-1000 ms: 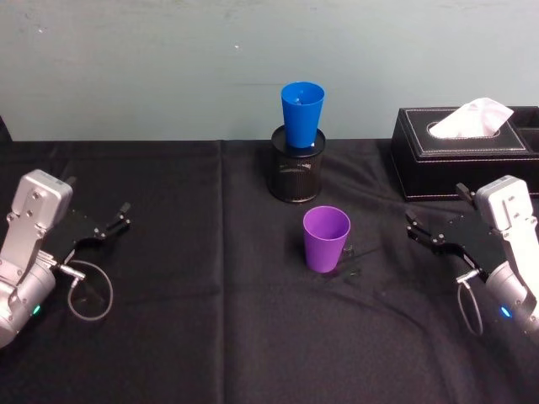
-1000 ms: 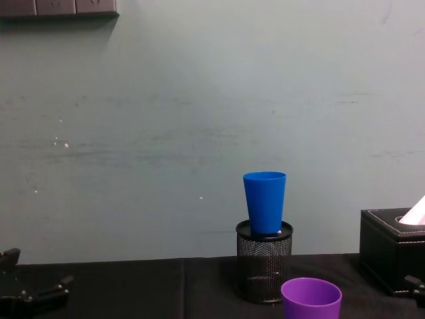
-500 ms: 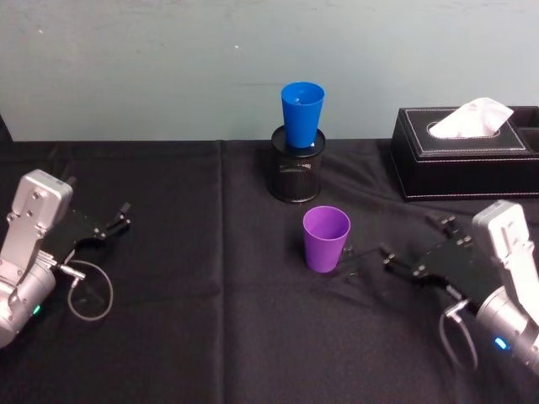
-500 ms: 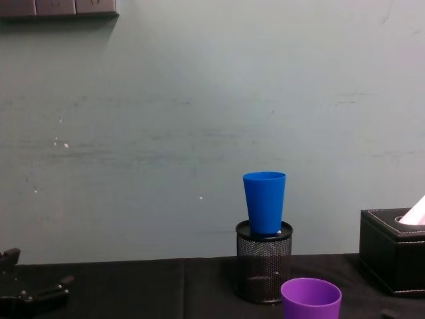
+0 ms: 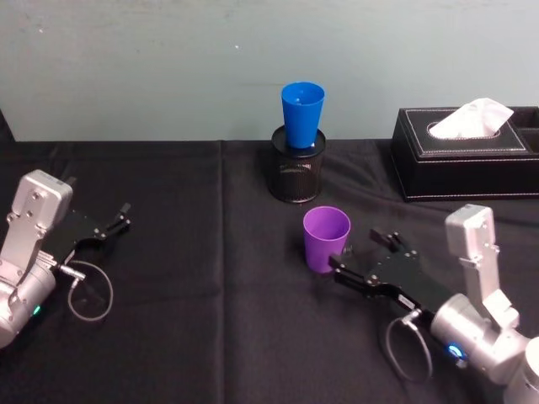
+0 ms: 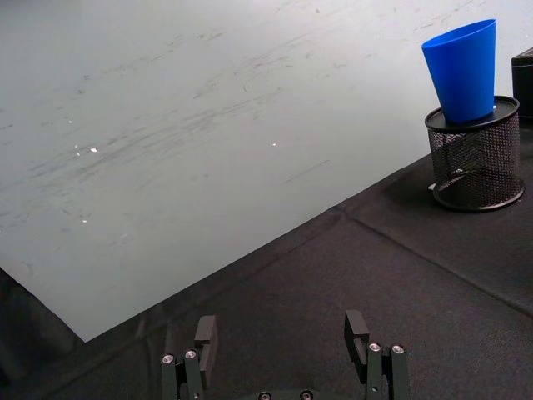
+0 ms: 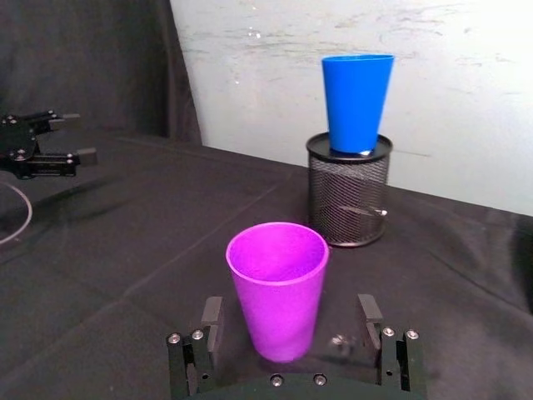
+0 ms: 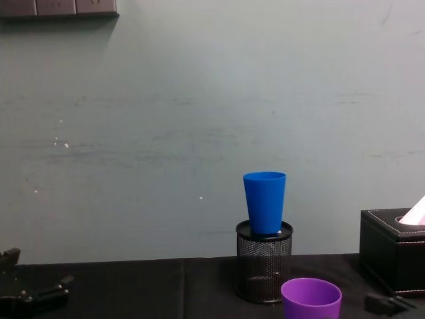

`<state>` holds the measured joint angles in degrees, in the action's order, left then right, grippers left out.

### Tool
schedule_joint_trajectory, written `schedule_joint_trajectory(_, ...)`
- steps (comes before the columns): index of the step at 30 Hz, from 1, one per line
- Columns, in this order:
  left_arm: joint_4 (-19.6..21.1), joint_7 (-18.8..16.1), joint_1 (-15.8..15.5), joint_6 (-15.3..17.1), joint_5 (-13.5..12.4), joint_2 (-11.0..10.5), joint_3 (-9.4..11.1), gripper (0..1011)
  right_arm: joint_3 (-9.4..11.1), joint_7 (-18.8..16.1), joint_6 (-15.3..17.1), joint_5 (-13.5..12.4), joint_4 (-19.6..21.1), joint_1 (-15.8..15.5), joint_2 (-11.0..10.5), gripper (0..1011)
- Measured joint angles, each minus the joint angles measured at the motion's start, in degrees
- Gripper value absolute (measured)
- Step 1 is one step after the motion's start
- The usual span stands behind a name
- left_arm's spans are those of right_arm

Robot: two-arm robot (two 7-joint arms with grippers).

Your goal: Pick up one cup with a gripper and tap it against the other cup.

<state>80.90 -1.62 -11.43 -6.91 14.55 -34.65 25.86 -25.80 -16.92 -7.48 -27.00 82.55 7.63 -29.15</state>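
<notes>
Head view: right tool (image 5: pixel 354 252), spread wide, has come up to the purple cup (image 5: pixel 326 238).

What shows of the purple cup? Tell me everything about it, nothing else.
The purple cup is a smooth tumbler, plastic by its look, tapering toward the base. It stands upright, mouth up, on the black cloth and looks empty in the right wrist view. It sits nearer the robot than the black mesh pen holder carrying the blue cup, apart from both. The right hand has open fingers just short of the cup's lower wall.
</notes>
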Motion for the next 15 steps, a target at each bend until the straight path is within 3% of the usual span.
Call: schedule_joint_trajectory(15, 0.0, 0.0, 0.0, 0.0, 0.0, 0.0, 0.0, 1000, -2.2, 1.5, 0.1, 7.6, -6.6, 6.0, 6.1, 1003)
